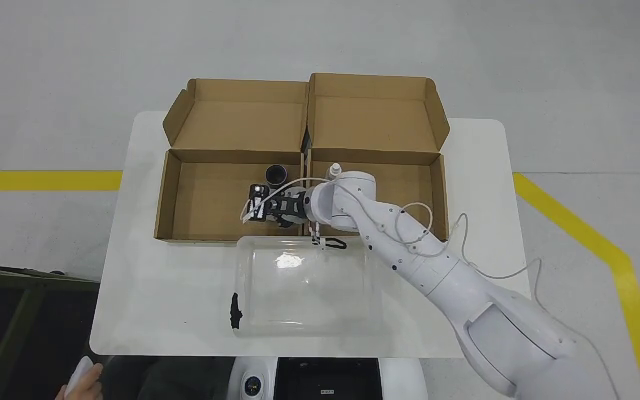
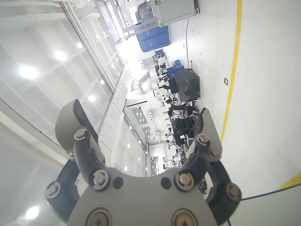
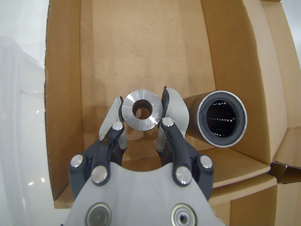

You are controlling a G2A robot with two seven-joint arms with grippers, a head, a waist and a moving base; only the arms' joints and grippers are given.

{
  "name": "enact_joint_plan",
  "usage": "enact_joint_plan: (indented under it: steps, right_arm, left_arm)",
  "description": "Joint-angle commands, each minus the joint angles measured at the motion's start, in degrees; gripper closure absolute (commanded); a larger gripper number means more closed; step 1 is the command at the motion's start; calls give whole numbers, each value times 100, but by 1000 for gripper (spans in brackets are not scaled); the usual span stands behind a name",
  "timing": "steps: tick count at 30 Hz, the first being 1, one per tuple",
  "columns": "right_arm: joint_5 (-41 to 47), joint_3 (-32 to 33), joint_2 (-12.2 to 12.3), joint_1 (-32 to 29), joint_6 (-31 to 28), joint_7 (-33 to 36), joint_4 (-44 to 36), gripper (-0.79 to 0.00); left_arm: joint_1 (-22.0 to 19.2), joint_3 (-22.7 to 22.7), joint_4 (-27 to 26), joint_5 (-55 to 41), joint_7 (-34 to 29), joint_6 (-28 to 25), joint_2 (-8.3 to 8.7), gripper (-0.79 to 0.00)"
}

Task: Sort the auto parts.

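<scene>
- A white table (image 1: 150,290) with rounded corners stands on a pale grey floor (image 1: 90,60).
- A yellow floor stripe (image 1: 60,180) runs out from behind the table's left side; another, angled stripe (image 1: 585,228) lies on its right.
- In the left wrist view: a hall with an aluminium-framed enclosure (image 2: 174,3), blue cabinets (image 2: 152,37), round ceiling lights (image 2: 28,71), a red pipe (image 2: 70,19) and a black cable (image 2: 270,192).

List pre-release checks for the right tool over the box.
1. Grip: right tool shut on metal ring: ok.
2. Target: ring sits above the cardboard box floor: ok.
3. Clearance: tool finger is close beside the bearing; whether they touch: cannot tell.
4. Drop height above the box floor: cannot tell.
5. Left tool open, holding nothing, aimed out at the room: ok.
</scene>
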Motion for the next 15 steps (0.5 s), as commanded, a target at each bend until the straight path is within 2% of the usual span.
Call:
enact_joint_plan:
  steps: [1, 3, 6, 15]
  right_arm:
    - [-16, 5, -12, 6, -14, 10, 18, -225]
    - [-31, 13, -23, 7, -25, 17, 34, -274]
    - [-72, 18, -38, 15, -62, 43, 53, -302]
    - [-92, 128, -41, -31, -185, -8, -96, -320]
  left_arm:
    - [0, 0, 0, 0, 0, 0, 0, -785]
    - [0, 0, 0, 0, 0, 0, 0, -785]
    - [0, 0, 0, 0, 0, 0, 0, -785]
    - [0, 0, 0, 0, 0, 0, 0, -785]
